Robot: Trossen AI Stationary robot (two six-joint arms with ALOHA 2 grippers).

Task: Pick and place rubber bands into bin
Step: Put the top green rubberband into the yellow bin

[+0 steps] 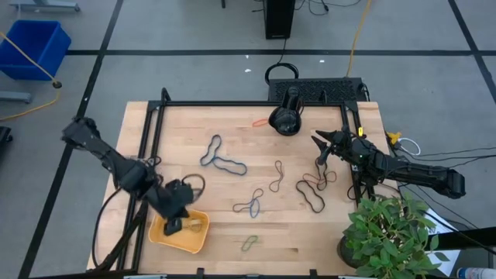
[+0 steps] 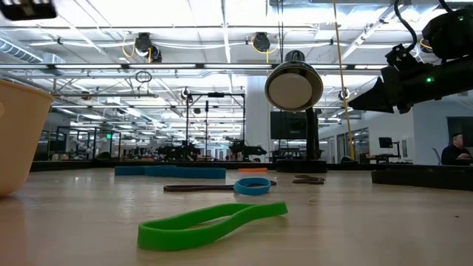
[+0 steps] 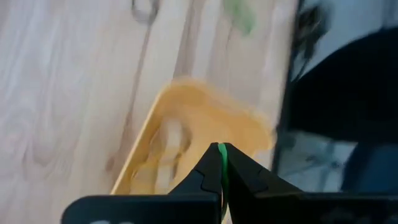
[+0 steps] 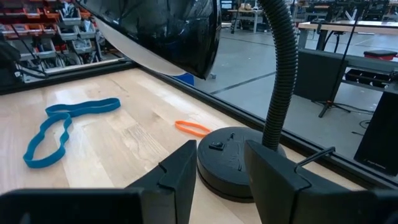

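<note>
Left gripper (image 1: 173, 225) over the bin (image 1: 167, 239), clenched on a green rubber band (image 3: 222, 163).
No writing is legible. The smooth orange-yellow plastic bin sits at the near left of the pale wooden table (image 1: 232, 128); about seven thin loops lie scattered mid-table. The right gripper (image 4: 221, 171) hangs released at the far right, near a black gooseneck lamp (image 1: 287, 116).

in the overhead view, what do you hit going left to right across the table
left gripper over the bin → blue rubber band → green rubber band → black lamp → right gripper → potted plant
</note>
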